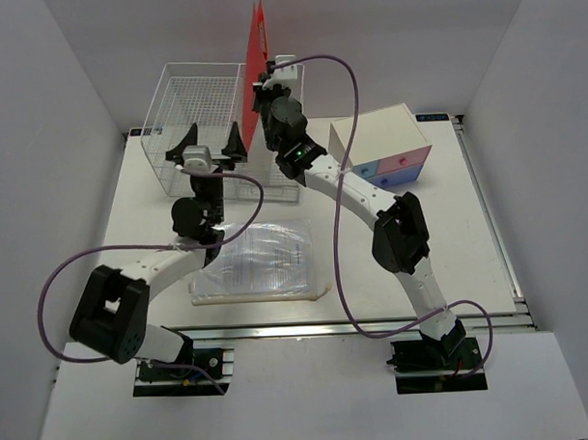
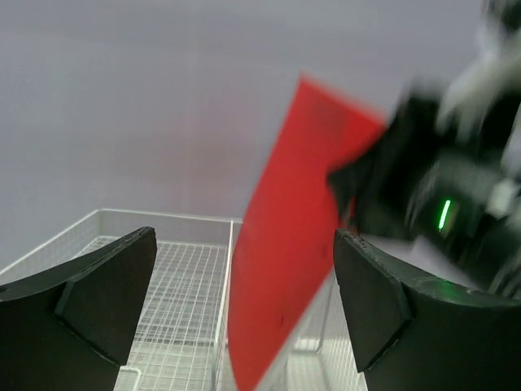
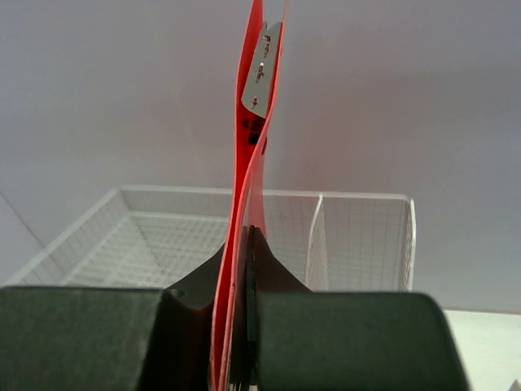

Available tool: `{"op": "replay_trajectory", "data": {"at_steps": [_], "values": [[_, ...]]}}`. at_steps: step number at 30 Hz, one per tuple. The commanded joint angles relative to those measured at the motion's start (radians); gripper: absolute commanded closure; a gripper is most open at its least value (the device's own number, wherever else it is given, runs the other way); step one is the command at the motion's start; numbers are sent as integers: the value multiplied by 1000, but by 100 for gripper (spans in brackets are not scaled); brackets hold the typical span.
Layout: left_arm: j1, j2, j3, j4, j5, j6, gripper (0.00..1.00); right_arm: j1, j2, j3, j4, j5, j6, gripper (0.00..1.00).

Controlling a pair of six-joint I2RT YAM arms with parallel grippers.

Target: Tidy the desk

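- Table (image 1: 469, 252) fills the top view as a broad white surface. On it sit a wire basket (image 1: 189, 108) at the far edge, a small drawer box (image 1: 388, 144) at the far right, and a clear-sleeved stack of papers (image 1: 262, 260) lying flat near the front.
- Right tool (image 3: 247, 269) is clamped on a red folder (image 1: 253, 77), pinching its thin edge and holding it upright over the basket.
- The folder's lower edge is hidden behind the arm, so I cannot tell whether it has reached the basket floor. I also cannot tell which side of the basket's divider it belongs to.
- Left tool (image 1: 212, 146) hangs just in front of the basket with its fingers spread wide, gripping nothing. The folder shows between them in the left wrist view but touches neither.
- As a judgement, the job is partway through, with the folder being filed and not yet released.
- Left to do, it seems, is letting go of the folder so that it stands in the basket. After that the paper stack lying on the table needs dealing with.
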Motion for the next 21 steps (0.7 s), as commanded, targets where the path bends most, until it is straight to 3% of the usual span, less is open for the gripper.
{"op": "replay_trajectory", "data": {"at_steps": [1, 4, 7, 10, 12, 16, 21], "values": [[2, -123, -15, -72, -143, -100, 2, 0, -20, -97, 121, 35, -22, 100], [2, -218, -25, -198, -182, -128, 2, 12, -31, -171, 119, 54, -17, 100], [2, -313, -19, -421, -312, -278, 2, 38, -34, -235, 158, 94, -62, 100], [2, -376, -55, -482, -337, -320, 2, 58, -33, -263, 158, 117, -41, 100], [2, -415, -49, -546, -338, -338, 2, 77, -22, -240, 115, 129, -18, 100], [2, -445, 46, -831, -384, -421, 2, 97, 42, -182, 165, 196, -93, 100], [2, -482, 43, -888, -396, -427, 2, 111, 73, -108, 34, 187, -47, 100]]}}
